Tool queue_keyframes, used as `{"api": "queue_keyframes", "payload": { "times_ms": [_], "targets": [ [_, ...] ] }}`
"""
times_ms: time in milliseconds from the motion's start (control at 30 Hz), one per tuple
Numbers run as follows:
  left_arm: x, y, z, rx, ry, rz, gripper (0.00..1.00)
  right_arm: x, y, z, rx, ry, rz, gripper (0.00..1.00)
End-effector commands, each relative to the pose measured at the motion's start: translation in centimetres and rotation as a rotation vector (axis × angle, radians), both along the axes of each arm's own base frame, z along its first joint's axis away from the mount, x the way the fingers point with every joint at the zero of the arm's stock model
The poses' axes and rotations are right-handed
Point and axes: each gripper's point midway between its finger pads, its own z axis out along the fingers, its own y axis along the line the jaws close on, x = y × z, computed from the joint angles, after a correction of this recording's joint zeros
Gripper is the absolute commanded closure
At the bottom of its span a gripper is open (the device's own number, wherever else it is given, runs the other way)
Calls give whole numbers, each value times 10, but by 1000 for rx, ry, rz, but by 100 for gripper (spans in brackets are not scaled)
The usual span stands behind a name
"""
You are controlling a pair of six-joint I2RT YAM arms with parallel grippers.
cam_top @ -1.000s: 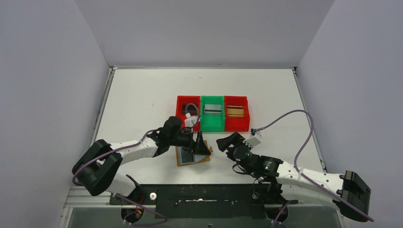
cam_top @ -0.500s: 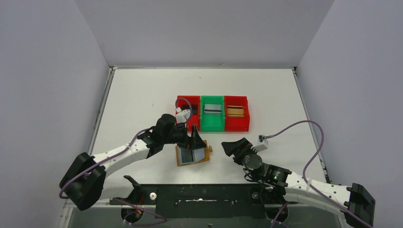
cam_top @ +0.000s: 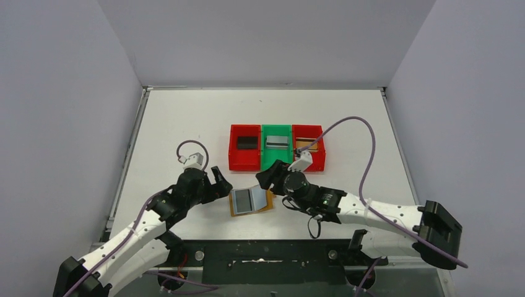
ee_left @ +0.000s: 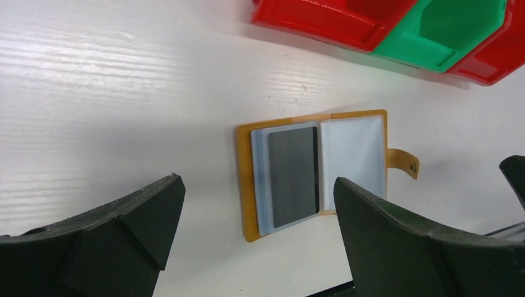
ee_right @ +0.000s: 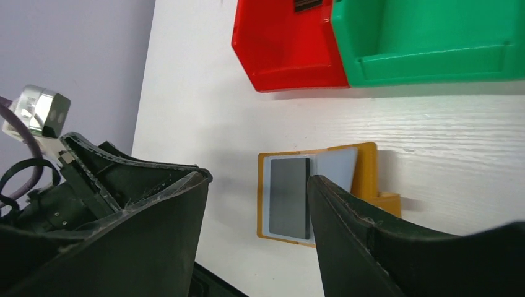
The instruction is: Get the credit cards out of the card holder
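- Since one second ago, the left gripper (cam_top: 221,179) has left the card holder (cam_top: 251,201) and drawn back to the left; it now stands beside the holder and does not touch it.
- Its claw is released: in the left wrist view the two fingers stand wide apart with nothing between them.
- At the same time the right gripper (ee_right: 259,179) has come in from the right and now hangs at the right edge of the holder, near the snap tab (ee_left: 405,164).
- Its fingers are also apart and grasp nothing.
- On the table, in front of the bins, the card holder lies open and flat.
- One dark card (ee_left: 293,176) sits in its left pocket, while the right pocket looks empty.
- Three cards are already out: a black card (cam_top: 246,142) in the left red bin (cam_top: 234,162), a silver card (cam_top: 277,142) in the green bin (cam_top: 276,163), and a gold card (cam_top: 311,146) in the right red bin (cam_top: 318,162), partly hidden by the right arm's cable.
- To my judgement the task is nearly finished, and only the dark card remains.
- The arms seem to change roles, so probably the right one will work on the holder next.
- With no gripper pressing on it, the holder may slide when the card is pulled.
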Motion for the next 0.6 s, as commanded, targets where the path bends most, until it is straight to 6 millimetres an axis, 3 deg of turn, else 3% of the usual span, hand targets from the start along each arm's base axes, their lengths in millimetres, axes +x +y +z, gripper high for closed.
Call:
{"api": "queue_keyframes", "payload": {
  "times_ms": [0,233,433,567],
  "targets": [
    [-1,18,10,-32,-23,118,7,7,33,-3,-64,-3,110,41],
    [-4,22,19,-82,-64,135,8,5,76,-40,-93,95,251,45],
    [-5,17,17,-93,-61,107,12,4,77,-85,-180,193,241,47],
    [-9,-6,21,-151,-74,-19,16,-1,74,-103,-197,231,244,51]
  ]
}}
